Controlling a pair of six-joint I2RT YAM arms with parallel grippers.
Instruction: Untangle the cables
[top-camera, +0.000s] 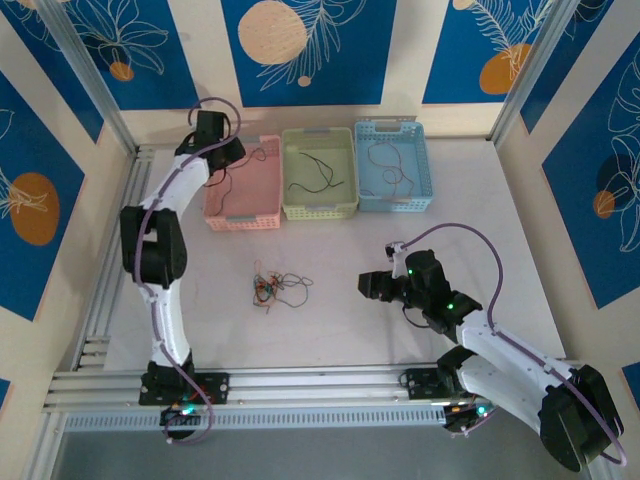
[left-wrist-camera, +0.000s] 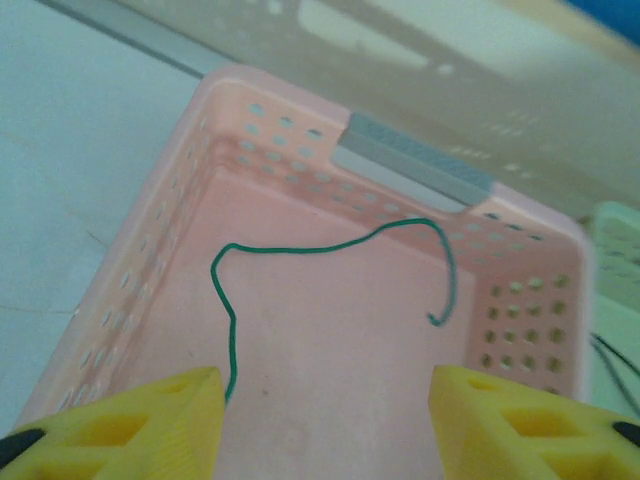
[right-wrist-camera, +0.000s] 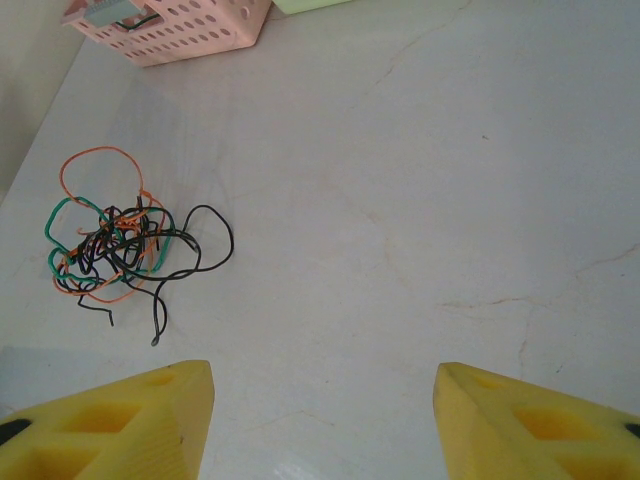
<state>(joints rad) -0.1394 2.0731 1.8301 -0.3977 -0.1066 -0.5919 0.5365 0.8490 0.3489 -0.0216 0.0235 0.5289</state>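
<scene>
From above, the tangled cables (top-camera: 275, 288) lie on the table in front of the pink basket (top-camera: 243, 218). The left gripper (top-camera: 228, 150) hangs over this basket, and the right gripper (top-camera: 368, 285) is far to its front right.

At the left wrist, the jaws are spread, and one green cable (left-wrist-camera: 330, 245) lies loose inside the basket.

At the right wrist, the jaws are spread and empty, with the tangle in front of the basket.

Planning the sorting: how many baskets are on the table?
3, in a row at the far edge: pink basket left, green basket middle, blue basket right.
</scene>
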